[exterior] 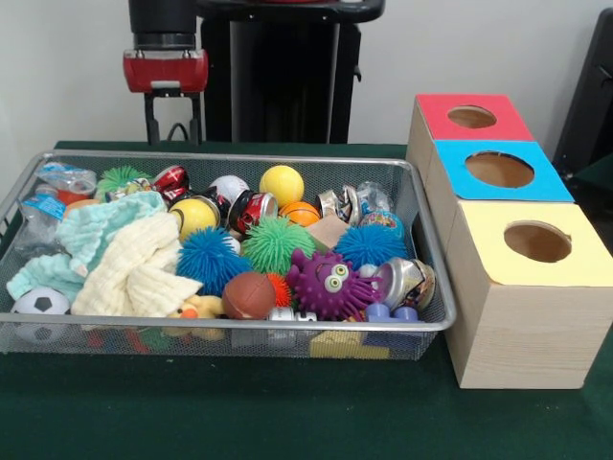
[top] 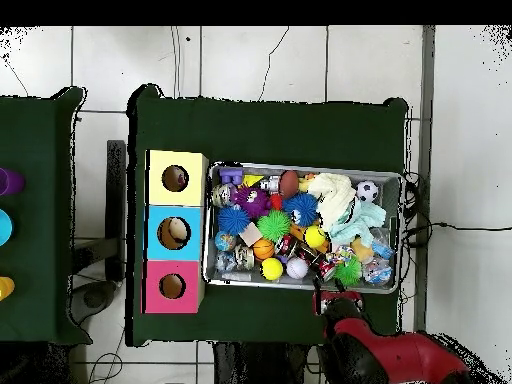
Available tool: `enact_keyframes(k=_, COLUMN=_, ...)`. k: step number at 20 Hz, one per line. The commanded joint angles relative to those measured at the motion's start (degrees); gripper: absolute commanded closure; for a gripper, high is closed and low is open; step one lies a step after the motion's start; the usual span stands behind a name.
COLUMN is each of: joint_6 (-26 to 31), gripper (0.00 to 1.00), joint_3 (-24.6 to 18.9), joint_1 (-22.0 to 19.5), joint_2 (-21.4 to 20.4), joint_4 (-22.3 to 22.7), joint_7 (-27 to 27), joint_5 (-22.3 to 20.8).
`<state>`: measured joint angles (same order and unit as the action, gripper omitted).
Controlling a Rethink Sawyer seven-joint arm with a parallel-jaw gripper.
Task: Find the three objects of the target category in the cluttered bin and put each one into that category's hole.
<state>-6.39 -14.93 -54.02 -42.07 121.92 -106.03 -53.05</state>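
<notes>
The tool (exterior: 172, 129) hangs released and empty, its two black fingers apart, just behind the far rim of the cluttered bin (exterior: 287, 158) near that rim's left end in the front view, above the green desk (exterior: 239, 412). The bin sits on the desk just beside three wooden boxes, topped red (exterior: 472, 117), blue (exterior: 500, 170) and yellow (exterior: 538, 241), each with a round hole. Its heaped toys overlap, so the items near its front wall show only dimly through the mesh, and in the overhead view the tool is hard to make out.

Three boxes are seen at the right: red (exterior: 468, 122), blue (exterior: 499, 174), yellow (exterior: 530, 287). One wire basket (exterior: 433, 259) is counted, holding two yellow balls (exterior: 282, 184), one soccer ball (exterior: 40, 305), two blue spiky balls (exterior: 209, 259).
</notes>
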Motion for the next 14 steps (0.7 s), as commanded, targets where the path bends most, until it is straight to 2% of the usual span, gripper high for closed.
enact_keyframes(k=1, joint_6=5.4, gripper=0.0, joint_3=-8.9, joint_1=-4.7, joint_2=3.6, joint_4=-4.6, joint_7=-1.1, joint_5=-1.4)
enact_keyframes(k=7, joint_6=10.4, gripper=0.0, joint_3=-15.1, joint_1=-10.0, joint_2=3.2, joint_4=-3.9, joint_7=2.2, joint_5=0.2)
enact_keyframes(k=10, joint_6=11.4, gripper=0.0, joint_3=-16.2, joint_1=-10.7, joint_2=3.3, joint_4=-4.1, joint_7=2.5, joint_5=0.5)
enact_keyframes(k=14, joint_6=11.0, gripper=0.0, joint_3=-15.7, joint_1=-9.6, joint_2=3.4, joint_4=-4.5, joint_7=1.2, joint_5=0.3)
